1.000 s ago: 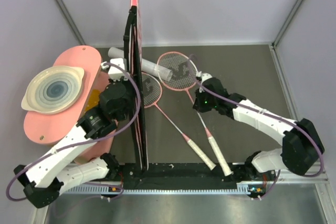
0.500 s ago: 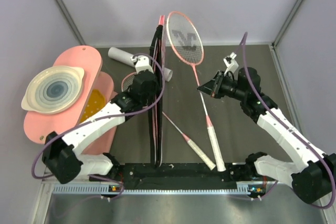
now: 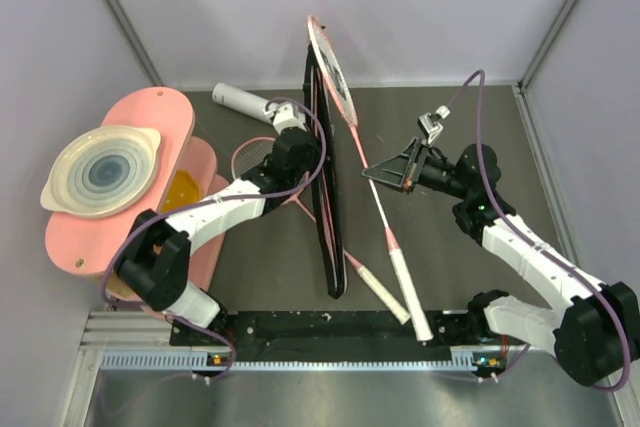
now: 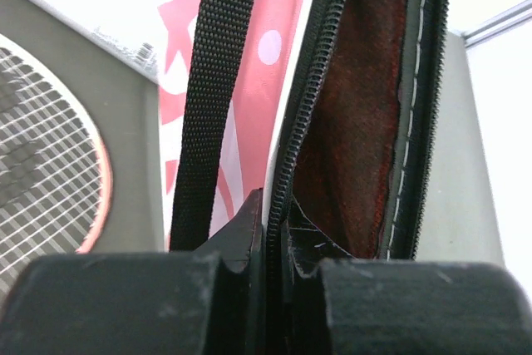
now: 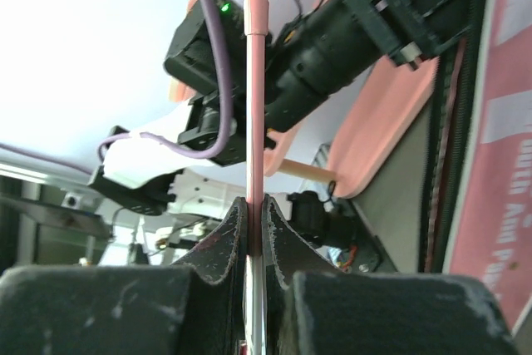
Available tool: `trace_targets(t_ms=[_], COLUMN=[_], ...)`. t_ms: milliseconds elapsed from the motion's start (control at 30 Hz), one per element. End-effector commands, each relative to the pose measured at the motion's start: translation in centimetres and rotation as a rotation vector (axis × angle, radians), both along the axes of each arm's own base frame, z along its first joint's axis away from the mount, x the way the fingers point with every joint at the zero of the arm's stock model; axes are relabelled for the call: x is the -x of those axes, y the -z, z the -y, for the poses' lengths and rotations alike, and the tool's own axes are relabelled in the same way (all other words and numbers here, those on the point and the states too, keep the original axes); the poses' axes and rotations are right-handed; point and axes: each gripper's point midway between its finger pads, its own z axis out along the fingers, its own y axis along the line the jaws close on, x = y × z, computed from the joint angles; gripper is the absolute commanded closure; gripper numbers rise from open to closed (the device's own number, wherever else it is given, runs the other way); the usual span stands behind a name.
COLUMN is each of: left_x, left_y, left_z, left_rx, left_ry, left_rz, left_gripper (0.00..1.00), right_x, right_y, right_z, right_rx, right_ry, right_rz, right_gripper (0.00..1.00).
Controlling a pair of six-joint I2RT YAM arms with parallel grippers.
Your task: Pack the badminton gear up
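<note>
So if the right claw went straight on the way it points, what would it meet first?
Probably the left arm, over the rim of the upright bag ahead of the right claw, which grips a racket shaft. Height is unclear; if it passed below the rim, the bag comes first.

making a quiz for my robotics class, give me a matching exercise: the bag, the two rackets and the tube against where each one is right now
Things
1 bag
2 raised racket
3 other racket
4 tube

Places and states
a lying flat, head partly hidden by the left arm
b shaft pinched in the right gripper
c lying at the far side, next to the pink board
d held up on edge by the left gripper, zip open

Pairs: 1-d, 2-b, 3-a, 4-c
</note>
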Motion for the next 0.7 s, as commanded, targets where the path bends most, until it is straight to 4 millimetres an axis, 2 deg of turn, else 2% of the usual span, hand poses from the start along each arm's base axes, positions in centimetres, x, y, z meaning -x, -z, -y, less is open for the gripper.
trace_targets(t_ms=[0, 133, 333, 367, 433, 600, 667], left_x=[-1.6, -2.3, -2.6, -2.6, -2.6, -2.7, -2.7], left_y=[-2.7, -2.8, -2.9, -2.9, -2.9, -2.8, -2.9], left_z=[2.6, 3.2, 3.1, 3.2, 3.3, 3.5, 3.5], left_rx=[0.156, 0.192, 0.205, 0.209, 0.219, 0.229, 0.23], left_ry=[0.02, 0.012, -0.009, -0.009, -0.008, -0.01, -0.011], left_rz=[0.058, 0.054, 0.048, 0.046, 0.042, 0.037, 0.04], left_gripper=[1.0, 1.0, 1.0, 1.0, 1.0, 1.0, 1.0], right_x=[1.7, 2.0, 1.4, 1.5, 1.7, 2.1, 2.4], right_y=[-3.1, -3.1, -1.6, -0.6, -0.6, 1.2, 1.0], right_z=[-0.3, -0.7, -0.5, -0.5, -0.7, -0.7, -0.6], right_rx=[-0.127, -0.153, -0.179, -0.183, -0.215, -0.262, -0.285], right_ry=[-0.089, -0.112, -0.054, -0.049, -0.059, -0.056, -0.072], right_rz=[0.053, 0.029, -0.052, -0.08, -0.098, -0.166, -0.161], right_gripper=[1.0, 1.0, 1.0, 1.0, 1.0, 1.0, 1.0])
